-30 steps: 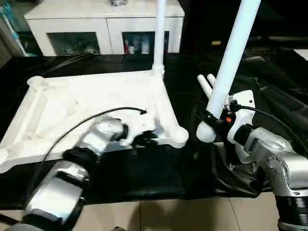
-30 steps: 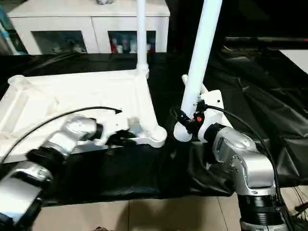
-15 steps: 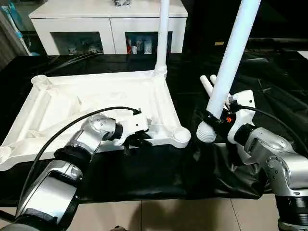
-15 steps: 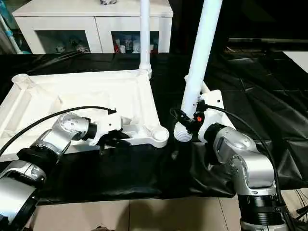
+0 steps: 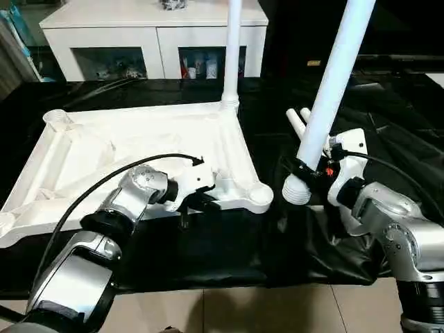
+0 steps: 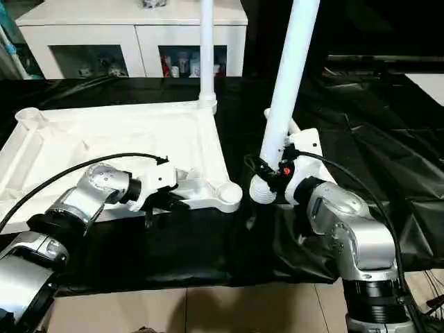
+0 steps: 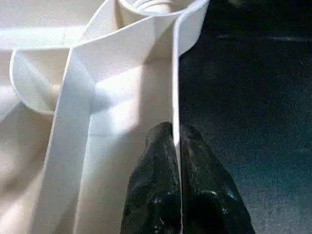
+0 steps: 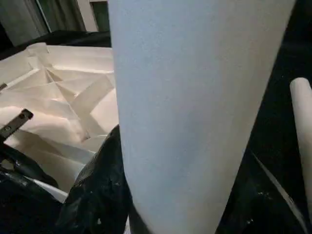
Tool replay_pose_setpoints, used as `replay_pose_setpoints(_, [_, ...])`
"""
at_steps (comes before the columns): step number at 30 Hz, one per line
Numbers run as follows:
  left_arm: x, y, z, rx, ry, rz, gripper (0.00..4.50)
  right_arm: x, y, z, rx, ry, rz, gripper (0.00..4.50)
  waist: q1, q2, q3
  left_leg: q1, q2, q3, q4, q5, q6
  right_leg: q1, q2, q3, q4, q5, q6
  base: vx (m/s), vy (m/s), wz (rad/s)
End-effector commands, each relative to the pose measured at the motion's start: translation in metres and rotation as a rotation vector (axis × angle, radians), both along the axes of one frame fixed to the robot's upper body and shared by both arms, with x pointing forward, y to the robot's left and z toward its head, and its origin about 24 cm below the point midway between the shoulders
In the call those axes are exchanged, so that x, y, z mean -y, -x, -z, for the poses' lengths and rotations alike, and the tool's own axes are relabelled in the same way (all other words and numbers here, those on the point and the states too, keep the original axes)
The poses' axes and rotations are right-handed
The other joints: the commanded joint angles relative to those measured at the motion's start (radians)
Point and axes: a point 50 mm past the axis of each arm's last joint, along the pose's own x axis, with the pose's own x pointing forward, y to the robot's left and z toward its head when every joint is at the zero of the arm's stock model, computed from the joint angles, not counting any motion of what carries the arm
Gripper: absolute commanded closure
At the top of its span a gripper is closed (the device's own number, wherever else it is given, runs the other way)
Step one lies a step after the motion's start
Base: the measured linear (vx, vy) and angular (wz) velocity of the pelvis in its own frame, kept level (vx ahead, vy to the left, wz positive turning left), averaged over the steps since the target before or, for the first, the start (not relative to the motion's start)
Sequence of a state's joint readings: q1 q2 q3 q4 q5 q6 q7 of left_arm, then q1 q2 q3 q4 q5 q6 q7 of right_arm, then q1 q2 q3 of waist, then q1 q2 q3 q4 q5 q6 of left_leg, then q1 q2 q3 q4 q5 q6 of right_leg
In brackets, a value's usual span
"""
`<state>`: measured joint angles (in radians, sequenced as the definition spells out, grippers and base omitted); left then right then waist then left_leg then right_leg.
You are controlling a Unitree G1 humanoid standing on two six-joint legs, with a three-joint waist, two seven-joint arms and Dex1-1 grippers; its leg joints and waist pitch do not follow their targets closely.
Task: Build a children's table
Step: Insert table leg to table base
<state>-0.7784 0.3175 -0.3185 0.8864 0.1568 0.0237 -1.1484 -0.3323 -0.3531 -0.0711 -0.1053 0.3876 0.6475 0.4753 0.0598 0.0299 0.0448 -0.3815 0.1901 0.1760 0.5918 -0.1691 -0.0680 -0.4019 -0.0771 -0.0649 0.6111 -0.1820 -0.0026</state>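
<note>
Little has been changed since the earlier frames: the left gripper (image 5: 196, 206) is kept clamped on the near rim of the tabletop (image 5: 139, 149), and the right gripper (image 5: 303, 172) is still closed round the held leg (image 5: 333, 83), which has been shifted only slightly. No readable writing is seen on any part. From the head views, the white ribbed tabletop is seen lying underside up on the black-sheeted work table (image 5: 229, 243), one upright leg (image 5: 231, 52) seated in its far right corner socket, while the near right socket (image 5: 260, 195) stands open just beside the held leg's wider lower end. Two spare legs (image 5: 297, 121) lie behind the right gripper; open black sheet lies to the right. A white cabinet (image 5: 149, 31) stands beyond. In the left wrist view, the fingers (image 7: 156, 195) are pinched on the thin rim wall (image 7: 176, 97). In the right wrist view, the leg (image 8: 195, 97) is gripped between black fingers (image 8: 100, 190).
</note>
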Motion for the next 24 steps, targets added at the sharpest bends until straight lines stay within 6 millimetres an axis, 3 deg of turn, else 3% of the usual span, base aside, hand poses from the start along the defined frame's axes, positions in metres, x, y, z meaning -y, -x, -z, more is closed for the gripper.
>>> replay_pose_setpoints(1, [-0.008,0.004,0.017,-0.079,-0.049,-0.159,4.50,-0.001,-0.004,-0.006,-0.006,-0.029,0.000,2.64,0.004,-0.006,-0.063,0.018,0.035,-0.010,-0.068,-0.202,0.032,0.055,-0.067,0.046,-0.072,-0.152,-0.239,0.000,0.000,0.00])
replay_pose_setpoints(7, [0.003,0.015,0.021,-0.135,-0.034,-0.284,4.50,-0.012,-0.012,-0.002,-0.044,-0.034,-0.034,2.64,-0.004,-0.012,-0.058,0.017,0.034,-0.011,-0.069,-0.231,0.027,0.055,-0.068,0.045,-0.082,-0.251,-0.221,0.000,0.000,0.00])
replay_pose_setpoints(8, [0.004,0.018,0.022,-0.131,-0.044,-0.287,4.50,-0.014,-0.014,-0.001,-0.047,-0.031,-0.040,2.64,-0.008,-0.015,-0.056,0.012,0.034,-0.013,-0.072,-0.221,0.030,0.057,-0.069,0.043,-0.081,-0.260,-0.217,0.000,0.000,0.00])
replay_pose_setpoints(11, [0.009,0.024,0.020,-0.095,-0.045,-0.280,4.50,-0.024,-0.021,-0.001,-0.043,-0.036,-0.073,2.64,-0.008,-0.018,-0.057,0.015,0.032,-0.011,-0.069,-0.222,0.032,0.052,-0.067,0.044,-0.086,-0.286,-0.203,0.000,0.000,0.00])
replay_pose_setpoints(12, [0.011,0.026,0.018,-0.080,-0.037,-0.258,4.50,-0.027,-0.023,-0.002,-0.036,-0.042,-0.090,2.64,-0.008,-0.014,-0.057,0.015,0.033,-0.011,-0.071,-0.227,0.032,0.049,-0.066,0.044,-0.088,-0.295,-0.195,0.000,0.000,0.00])
replay_pose_setpoints(16, [0.015,0.032,0.013,-0.032,-0.031,-0.178,4.50,-0.036,-0.027,-0.002,-0.019,-0.062,-0.162,2.64,-0.006,-0.013,-0.061,0.013,0.035,-0.013,-0.071,-0.214,0.034,0.050,-0.064,0.044,-0.080,-0.238,-0.199,0.000,0.000,0.00])
replay_pose_setpoints(17, [0.017,0.033,0.011,-0.009,-0.018,-0.145,4.50,-0.040,-0.027,0.001,-0.021,-0.059,-0.202,2.64,-0.007,-0.022,-0.062,0.013,0.036,-0.011,-0.070,-0.207,0.039,0.050,-0.065,0.045,-0.079,-0.214,-0.205,0.000,0.000,0.00])
replay_pose_setpoints(20, [0.019,0.037,0.009,-0.003,0.002,-0.134,4.50,-0.042,-0.028,0.007,-0.037,-0.039,-0.247,2.64,-0.001,-0.019,-0.063,0.014,0.035,-0.008,-0.067,-0.173,0.051,0.051,-0.064,0.045,-0.072,-0.167,-0.220,0.000,0.000,0.00])
replay_pose_setpoints(21, [0.020,0.037,0.009,-0.001,0.009,-0.134,4.50,-0.041,-0.028,0.008,-0.039,-0.038,-0.247,2.64,-0.002,-0.033,-0.062,0.013,0.035,-0.005,-0.068,-0.170,0.055,0.051,-0.064,0.045,-0.074,-0.168,-0.220,0.000,0.000,0.00])
replay_pose_setpoints(22, [0.020,0.037,0.008,0.000,0.016,-0.137,4.50,-0.041,-0.030,0.009,-0.040,-0.039,-0.245,2.64,0.002,-0.025,-0.062,0.014,0.034,-0.006,-0.068,-0.166,0.056,0.051,-0.065,0.045,-0.073,-0.181,-0.219,0.000,0.000,0.00])
replay_pose_setpoints(23, [0.020,0.037,0.007,0.005,0.028,-0.131,4.50,-0.040,-0.032,0.009,-0.041,-0.039,-0.242,2.64,0.004,-0.024,-0.062,0.015,0.035,-0.006,-0.067,-0.161,0.055,0.050,-0.065,0.046,-0.073,-0.181,-0.217,0.000,0.000,0.00])
replay_pose_setpoints(24, [0.019,0.036,0.006,0.010,0.037,-0.137,4.50,-0.038,-0.035,0.010,-0.042,-0.040,-0.242,2.64,0.003,-0.033,-0.061,0.013,0.034,-0.006,-0.068,-0.161,0.055,0.051,-0.065,0.045,-0.072,-0.187,-0.216,0.000,0.000,0.00])
